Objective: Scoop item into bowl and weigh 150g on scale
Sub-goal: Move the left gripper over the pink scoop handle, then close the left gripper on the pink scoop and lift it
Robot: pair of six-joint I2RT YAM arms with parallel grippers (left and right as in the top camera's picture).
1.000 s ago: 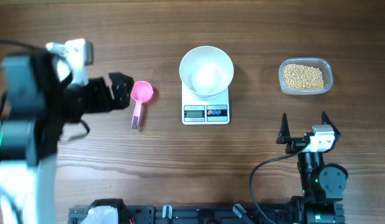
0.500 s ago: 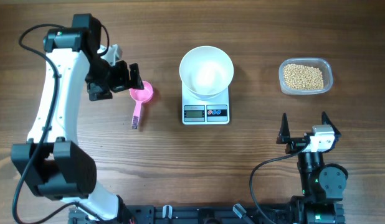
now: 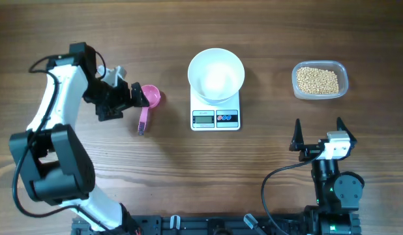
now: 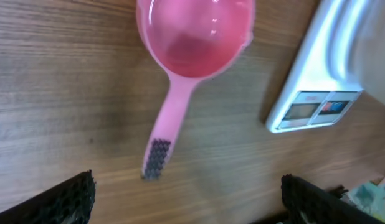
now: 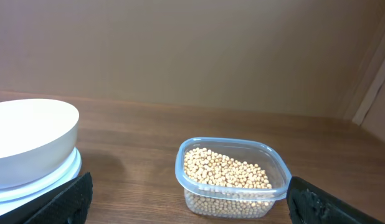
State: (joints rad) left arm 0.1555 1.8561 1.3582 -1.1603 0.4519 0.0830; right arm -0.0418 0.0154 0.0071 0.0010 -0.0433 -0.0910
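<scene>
A pink plastic scoop (image 4: 180,84) lies flat on the wooden table (image 3: 188,170), left of centre, its round cup toward the far side and its handle, with a grey ribbed tip, pointing near. A clear rounded-rectangular tub (image 3: 343,81) sits at far right. A black cable (image 3: 270,179) curls at near right.

Overhead, the digits on the scale (image 3: 215,119) are too small to read.

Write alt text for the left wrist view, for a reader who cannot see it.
An empty pink scoop lies on a wooden table, its handle pointing toward the camera. The left end effector, open and empty, shows at the bottom corners; the scale sits at the right edge.
</scene>
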